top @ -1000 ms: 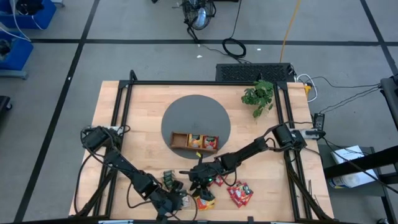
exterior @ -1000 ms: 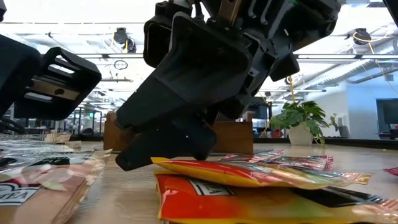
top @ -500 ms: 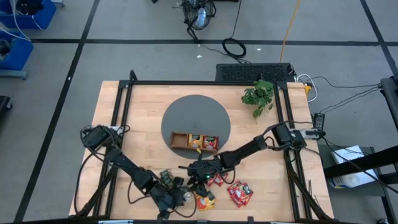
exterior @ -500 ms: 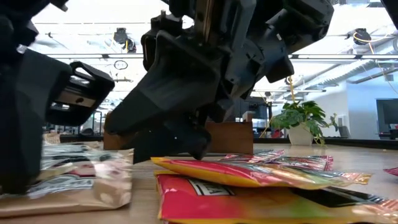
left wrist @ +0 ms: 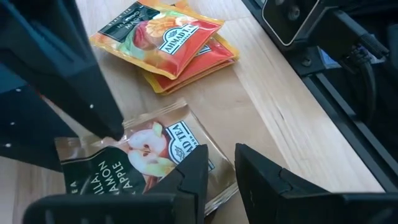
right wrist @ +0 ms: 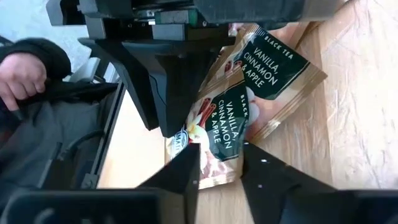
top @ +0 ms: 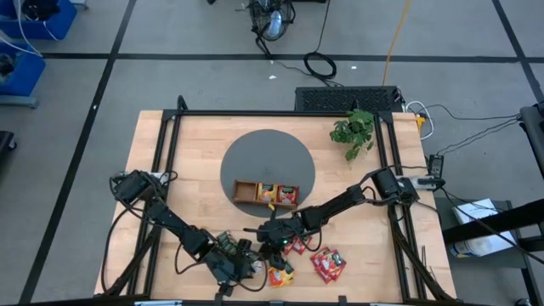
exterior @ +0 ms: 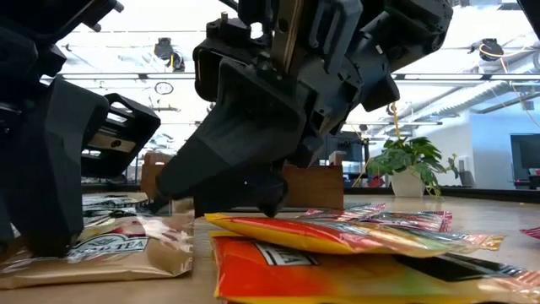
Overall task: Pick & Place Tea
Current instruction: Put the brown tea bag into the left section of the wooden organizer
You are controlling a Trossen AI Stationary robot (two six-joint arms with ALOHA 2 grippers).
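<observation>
Green tea sachets point(top: 228, 246) lie at the table's point(top: 195, 136) front edge between the left gripper point(top: 241, 265), jaws apart, and the right gripper point(top: 260, 241), jaws narrowly apart above them, orange sachets point(top: 280, 274) beside, wooden tray point(top: 265, 194) behind.

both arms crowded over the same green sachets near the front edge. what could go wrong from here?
1. Collision: the left end effector and right end effector work close together over the green sachets.
2. Double pick: those sachets overlap, so two may lift together.
3. The orange sachets are stacked too, so one could drag its neighbour.
</observation>
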